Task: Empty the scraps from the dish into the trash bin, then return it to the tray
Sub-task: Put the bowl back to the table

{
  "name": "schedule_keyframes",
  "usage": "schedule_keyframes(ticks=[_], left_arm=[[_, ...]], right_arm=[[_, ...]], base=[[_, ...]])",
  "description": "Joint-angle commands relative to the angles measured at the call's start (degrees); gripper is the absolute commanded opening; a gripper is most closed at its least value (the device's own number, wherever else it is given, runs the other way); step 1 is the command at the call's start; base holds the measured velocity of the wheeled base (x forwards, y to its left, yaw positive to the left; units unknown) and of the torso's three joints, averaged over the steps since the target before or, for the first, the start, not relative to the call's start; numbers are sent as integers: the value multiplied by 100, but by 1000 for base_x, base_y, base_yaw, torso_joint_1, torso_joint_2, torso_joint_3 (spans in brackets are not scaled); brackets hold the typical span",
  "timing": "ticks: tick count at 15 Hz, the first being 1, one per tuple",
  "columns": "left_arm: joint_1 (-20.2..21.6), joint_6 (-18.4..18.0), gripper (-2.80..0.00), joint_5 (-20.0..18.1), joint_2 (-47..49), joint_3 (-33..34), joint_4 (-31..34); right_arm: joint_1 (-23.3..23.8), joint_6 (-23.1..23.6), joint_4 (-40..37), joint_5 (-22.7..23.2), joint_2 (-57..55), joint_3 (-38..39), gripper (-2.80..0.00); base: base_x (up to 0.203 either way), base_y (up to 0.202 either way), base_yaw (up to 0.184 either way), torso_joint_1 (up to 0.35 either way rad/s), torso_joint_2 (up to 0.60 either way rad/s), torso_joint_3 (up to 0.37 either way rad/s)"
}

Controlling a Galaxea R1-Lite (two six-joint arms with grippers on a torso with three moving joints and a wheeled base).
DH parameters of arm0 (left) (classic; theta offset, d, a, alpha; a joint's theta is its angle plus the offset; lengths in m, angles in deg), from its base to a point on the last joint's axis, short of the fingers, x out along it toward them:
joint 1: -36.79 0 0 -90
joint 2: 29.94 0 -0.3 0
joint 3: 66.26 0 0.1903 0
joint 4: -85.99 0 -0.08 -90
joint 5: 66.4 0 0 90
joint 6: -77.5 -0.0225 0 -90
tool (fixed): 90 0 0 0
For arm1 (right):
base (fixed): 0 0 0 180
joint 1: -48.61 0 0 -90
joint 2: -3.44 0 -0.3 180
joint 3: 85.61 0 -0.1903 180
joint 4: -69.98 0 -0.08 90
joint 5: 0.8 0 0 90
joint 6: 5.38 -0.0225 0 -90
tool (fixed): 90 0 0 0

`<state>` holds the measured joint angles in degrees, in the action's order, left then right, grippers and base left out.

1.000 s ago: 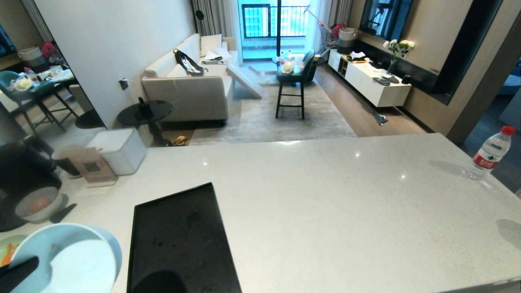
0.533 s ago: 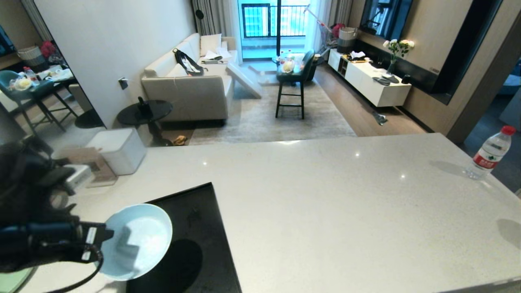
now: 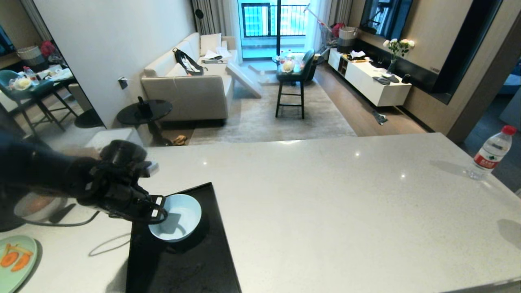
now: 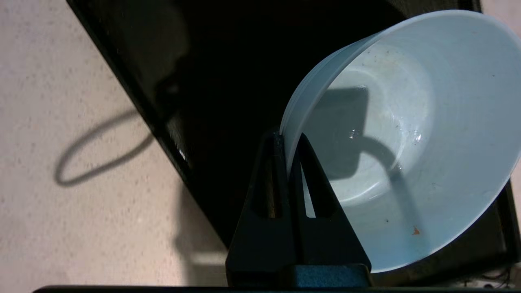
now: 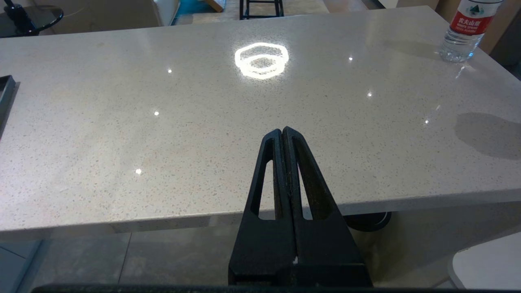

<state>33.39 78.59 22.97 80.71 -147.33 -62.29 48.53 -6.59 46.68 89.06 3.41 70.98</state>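
My left gripper (image 3: 160,211) (image 4: 290,136) is shut on the near-left rim of the dish (image 3: 177,217) (image 4: 407,142), one finger inside and one outside. This pale blue bowl hangs slightly tilted, low over the far end of the black tray (image 3: 183,264) (image 4: 228,61). I cannot tell whether it touches the tray. Its white inside holds only a tiny orange crumb (image 4: 415,231). The scraps and the trash bin are out of view. My right gripper (image 5: 282,130) is shut on nothing, parked just off the counter's near edge.
A greyish-white bowl with an orange lump (image 3: 34,205) sits behind my left arm. A green plate with orange slices (image 3: 14,258) lies at the near left corner. A water bottle (image 3: 490,152) (image 5: 464,28) stands at the far right of the counter (image 3: 325,203).
My left arm has carried the dish from the near left corner to the right and away from me, then down over the tray. The green plate now shows.
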Motion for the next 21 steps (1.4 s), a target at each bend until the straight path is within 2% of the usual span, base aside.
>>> schedule_keyframes(ticks=[1,5,8,13,21], left_arm=[[155,32,-280,10,809,-406,-27],[416,40,-280,10,861,-393,45],[668,36,-280,2,690,-339,418],[919,45,-280,-89,372,55,651],[886,174,-280,-1013,220,251,615]], right_arm=[[-1,-2,1,-3,2,4,-280],[-1,-2,1,5,2,-5,-280],[-1,-2,1,-4,2,3,-280],[-1,-2,1,4,2,-1,-280],[-1,-2,1,5,2,-2,-280]], base=[[0,0,0,0,0,0],[0,0,0,0,0,0],[0,0,0,0,0,0],[0,0,0,0,0,0],[0,0,0,0,0,0]])
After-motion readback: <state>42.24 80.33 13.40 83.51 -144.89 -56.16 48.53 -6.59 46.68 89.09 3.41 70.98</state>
